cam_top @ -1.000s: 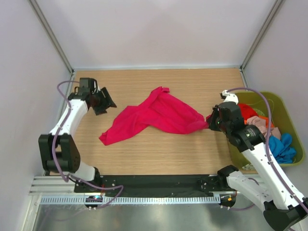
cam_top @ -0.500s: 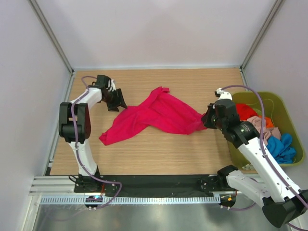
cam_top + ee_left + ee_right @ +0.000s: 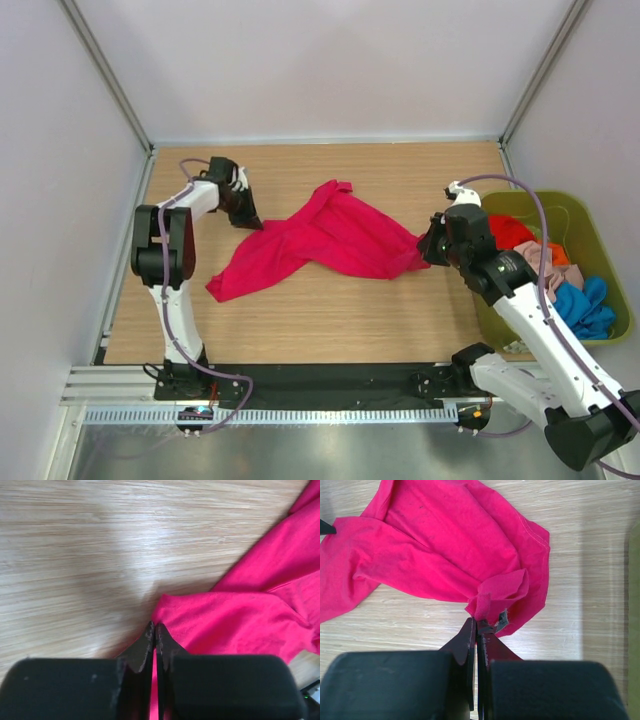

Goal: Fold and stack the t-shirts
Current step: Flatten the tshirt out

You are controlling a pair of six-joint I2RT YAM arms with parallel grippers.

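Observation:
A large crimson-red t-shirt (image 3: 330, 240) lies crumpled across the middle of the wooden table. My left gripper (image 3: 252, 222) is at its upper-left corner, jaws shut with red cloth showing between them (image 3: 155, 626); the corner (image 3: 235, 620) spreads out to the right. My right gripper (image 3: 428, 248) is shut on a bunched fold at the shirt's right end (image 3: 479, 625), beside a small grey label (image 3: 501, 620); the rest of the shirt (image 3: 445, 545) fans away from it. An orange-red t-shirt (image 3: 512, 232), a beige-pink one (image 3: 540, 258) and a blue one (image 3: 588, 305) lie heaped in the tub.
The olive-green tub (image 3: 590, 222) stands on the table's right end, beside my right arm. White walls and metal posts close in the table at the back and sides. Bare wood (image 3: 330, 320) lies in front of the shirt.
My left arm swung right from the table's left side to the shirt's upper-left corner, and its jaws shut there. My right gripper shifted slightly left, still holding the shirt.

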